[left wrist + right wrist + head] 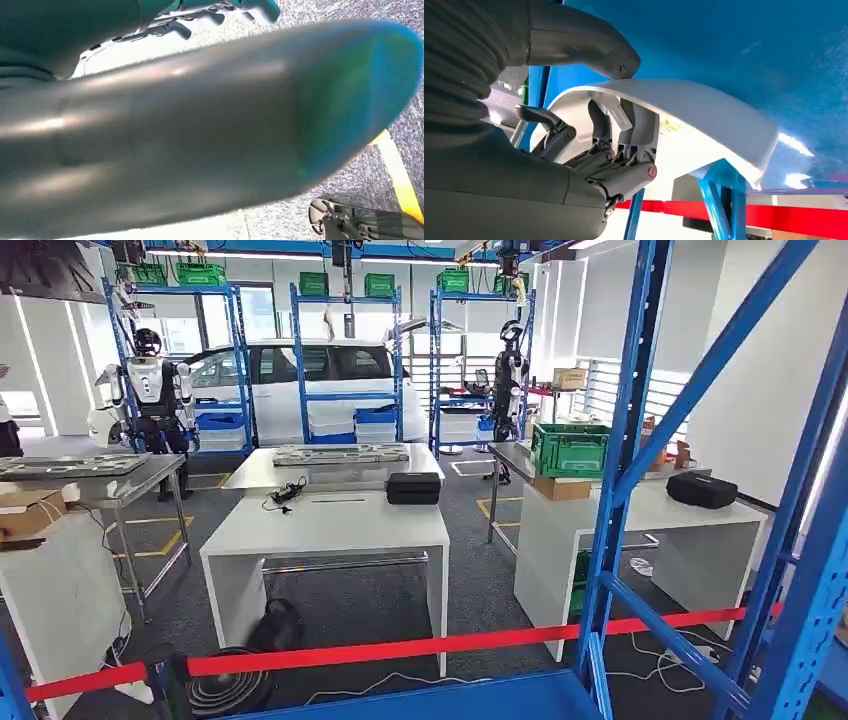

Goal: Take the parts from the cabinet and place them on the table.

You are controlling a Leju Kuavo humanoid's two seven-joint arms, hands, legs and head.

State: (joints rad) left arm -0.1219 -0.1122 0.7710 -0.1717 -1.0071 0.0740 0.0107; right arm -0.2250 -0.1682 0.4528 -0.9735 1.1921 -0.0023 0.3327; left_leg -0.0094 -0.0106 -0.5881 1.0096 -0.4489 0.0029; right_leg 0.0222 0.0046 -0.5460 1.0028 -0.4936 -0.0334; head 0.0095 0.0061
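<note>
White part [704,120] pinched by right hand [589,150] fingers [624,125]; left hand's [200,130] fingers blurred, grip unclear.

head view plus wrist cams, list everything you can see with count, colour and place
white part: one, curved, held against blue shelf
blue cabinet frame: one, close in front
red barrier tape: one strip, across foreground
white tables: three, left, centre and right
black cases: two, on centre and right tables
green crate: one, right table, on cardboard box
white car: one, background
other humanoids: two, by far racks
right hand: grips white part
left hand: blurred, grey, state unclear
</note>
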